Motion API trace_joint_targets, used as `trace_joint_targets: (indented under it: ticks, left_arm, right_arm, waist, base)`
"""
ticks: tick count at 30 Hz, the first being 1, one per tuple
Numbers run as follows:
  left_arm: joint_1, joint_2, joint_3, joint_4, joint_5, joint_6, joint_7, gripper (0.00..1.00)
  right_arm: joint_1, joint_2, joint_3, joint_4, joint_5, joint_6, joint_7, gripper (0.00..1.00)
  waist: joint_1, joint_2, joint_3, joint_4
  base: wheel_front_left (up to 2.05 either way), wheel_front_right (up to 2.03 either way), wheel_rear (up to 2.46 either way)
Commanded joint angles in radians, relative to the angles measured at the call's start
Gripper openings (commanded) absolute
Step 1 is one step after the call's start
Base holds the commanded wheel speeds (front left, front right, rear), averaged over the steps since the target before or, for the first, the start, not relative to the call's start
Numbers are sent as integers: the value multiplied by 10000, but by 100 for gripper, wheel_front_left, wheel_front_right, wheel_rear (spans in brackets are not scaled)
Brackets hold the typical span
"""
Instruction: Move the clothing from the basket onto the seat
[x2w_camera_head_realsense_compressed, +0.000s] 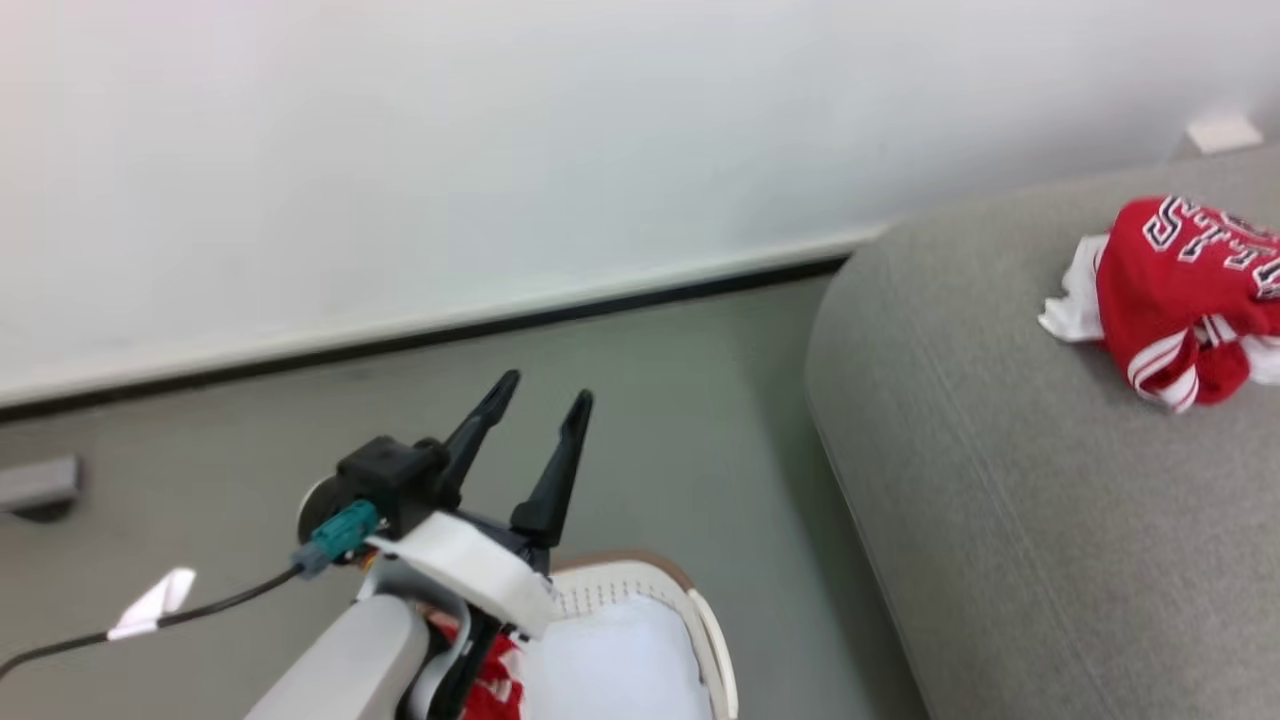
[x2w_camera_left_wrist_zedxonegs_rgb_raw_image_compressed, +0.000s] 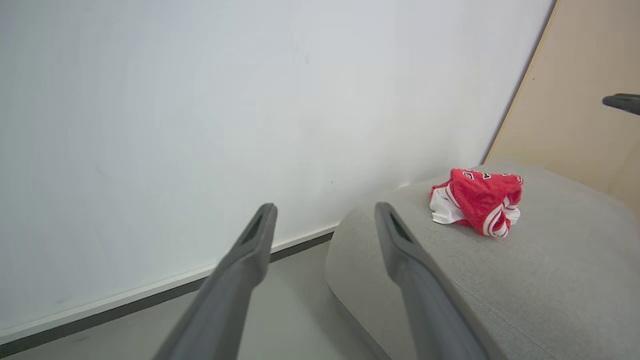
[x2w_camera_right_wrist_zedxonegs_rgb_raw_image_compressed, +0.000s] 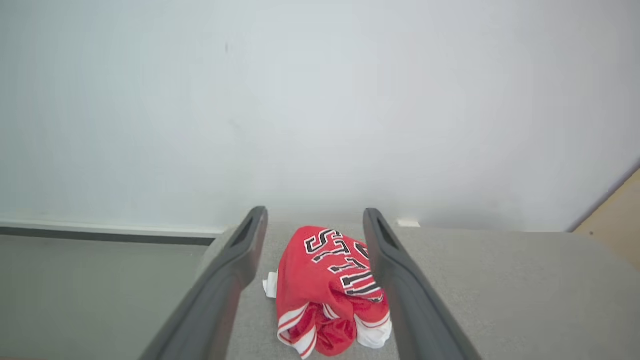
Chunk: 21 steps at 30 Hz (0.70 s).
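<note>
A bunched red garment of the clothing (x2w_camera_head_realsense_compressed: 1180, 290), with black letters outlined in white, lies on the grey seat (x2w_camera_head_realsense_compressed: 1000, 470) at the right. My right gripper (x2w_camera_right_wrist_zedxonegs_rgb_raw_image_compressed: 315, 212) is open and back from it, and the garment (x2w_camera_right_wrist_zedxonegs_rgb_raw_image_compressed: 330, 290) shows loose between the fingers on the seat (x2w_camera_right_wrist_zedxonegs_rgb_raw_image_compressed: 500, 295). My left gripper (x2w_camera_head_realsense_compressed: 547, 390) stands open and empty over the basket (x2w_camera_head_realsense_compressed: 640, 578) at the bottom. More red clothing (x2w_camera_head_realsense_compressed: 495, 690) shows in the basket behind my forearm. In the left wrist view the open left gripper (x2w_camera_left_wrist_zedxonegs_rgb_raw_image_compressed: 325, 207) points toward the seat (x2w_camera_left_wrist_zedxonegs_rgb_raw_image_compressed: 550, 280) and the garment (x2w_camera_left_wrist_zedxonegs_rgb_raw_image_compressed: 477, 200).
A white wall with a dark baseboard (x2w_camera_head_realsense_compressed: 500, 325) runs behind the grey floor (x2w_camera_head_realsense_compressed: 690, 450). A black cable (x2w_camera_head_realsense_compressed: 200, 608) and a white tag (x2w_camera_head_realsense_compressed: 155, 603) lie at the lower left. White cloth (x2w_camera_head_realsense_compressed: 610, 660) lies in the basket. A tan panel (x2w_camera_left_wrist_zedxonegs_rgb_raw_image_compressed: 575, 100) stands beyond the seat.
</note>
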<state>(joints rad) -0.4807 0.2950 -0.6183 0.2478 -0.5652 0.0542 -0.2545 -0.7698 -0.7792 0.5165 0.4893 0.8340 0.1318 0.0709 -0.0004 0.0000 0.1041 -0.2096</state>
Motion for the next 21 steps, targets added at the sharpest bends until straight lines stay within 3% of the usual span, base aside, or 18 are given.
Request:
trace_joint_targets:
  ticks: [1,6,10,13,15,16,17,19,21]
  left_arm:
    - [340,101,140,-37,-85,95,-36,100]
    - [1103,390,665,-194,-149,449,-97,100]
    - [1766,552,1231,-402,-181,651,-100,100]
    - [2341,508,1780,-636,-25,706,-102,100]
    - [2528,469,1967,-730,59,758,-98,100]
    - [2884,308,2349,-869,218,752,-98,100]
    - [2884,308,2349,-869,218,752,-98,100]
    - [3394,33,2908,-1052,493,627,-99,100]
    - [3752,-210,3267,-1138,765,528,-100,100]
  right_arm:
    - [577,184,-158,-331,41,-21,-308,100]
    - [2207,574,-1289,-1421,-597,-21,-1495,100]
    - [3675,1382,-2459,-2265,-1807,-22,-2210,100]
    - [4829,2558,-3262,-2940,-2568,-22,-2488,100]
    - [5175,2906,-3509,-3148,-2801,-22,-2570,100]
    - [5891,3605,-3914,-3507,-3196,-22,-2700,100]
    - [5891,3605,-3914,-3507,-3196,-22,-2700,100]
    - [6826,4666,-4379,-3819,-3573,-22,-2915,100]
    - [7315,5148,-4484,-3848,-3784,-22,-3017,100]
  waist:
    - [4,0,-994,613]
    - [4,0,-1331,1118]
    - [4,0,-1470,1463]
    - [4,0,-1514,1661]
    - [4,0,-1517,1715]
    - [4,0,-1548,1837]
    - [4,0,-1548,1837]
    - [4,0,-1590,2007]
    - [4,0,-1601,2073]
  base:
    - [0,0,0]
    - [0,0,0]
    - [0,0,0]
    - [0,0,0]
    - [0,0,0]
    - [0,0,0]
    - [0,0,0]
    - [0,0,0]
    - [0,0,0]
